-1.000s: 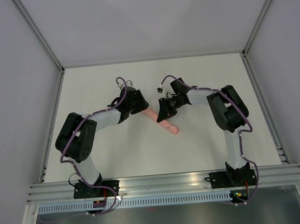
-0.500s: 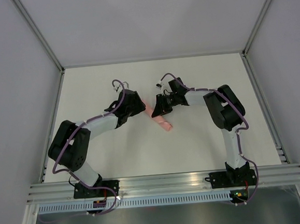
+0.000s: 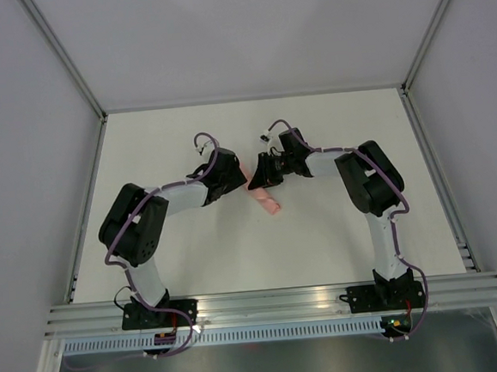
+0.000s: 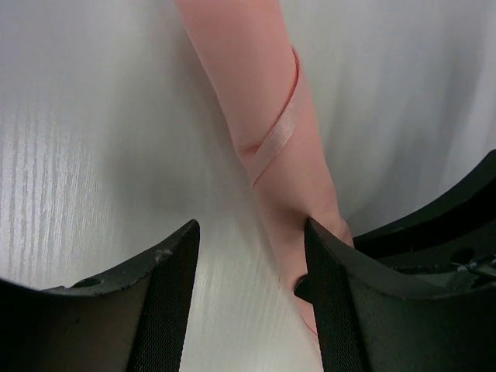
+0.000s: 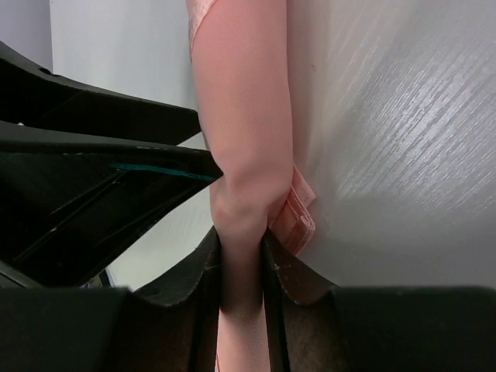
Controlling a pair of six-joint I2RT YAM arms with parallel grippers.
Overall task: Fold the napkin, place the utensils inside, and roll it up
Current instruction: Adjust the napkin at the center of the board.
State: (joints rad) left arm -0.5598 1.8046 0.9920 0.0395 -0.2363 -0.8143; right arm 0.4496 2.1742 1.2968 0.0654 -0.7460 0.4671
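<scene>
The napkin (image 3: 269, 205) is a tight salmon-pink roll lying slantwise on the white table between the two arms. My right gripper (image 3: 262, 178) is shut on the roll, which is pinched between its fingers in the right wrist view (image 5: 242, 288); the roll (image 5: 244, 116) runs on away from them. My left gripper (image 3: 236, 178) is open around the other end; in the left wrist view (image 4: 249, 310) the roll (image 4: 267, 116) lies against the right-hand finger (image 4: 337, 310). No utensils show; a small dark shape at the roll's end cannot be identified.
The white table (image 3: 194, 259) is bounded by grey walls on three sides and a metal rail (image 3: 275, 303) at the near edge. The two gripper heads are close together, almost touching, over the roll.
The roll has moved left and farther from the arm bases, with the right gripper still shut on it. The left arm's elbow swung out and back, its gripper staying at the roll.
</scene>
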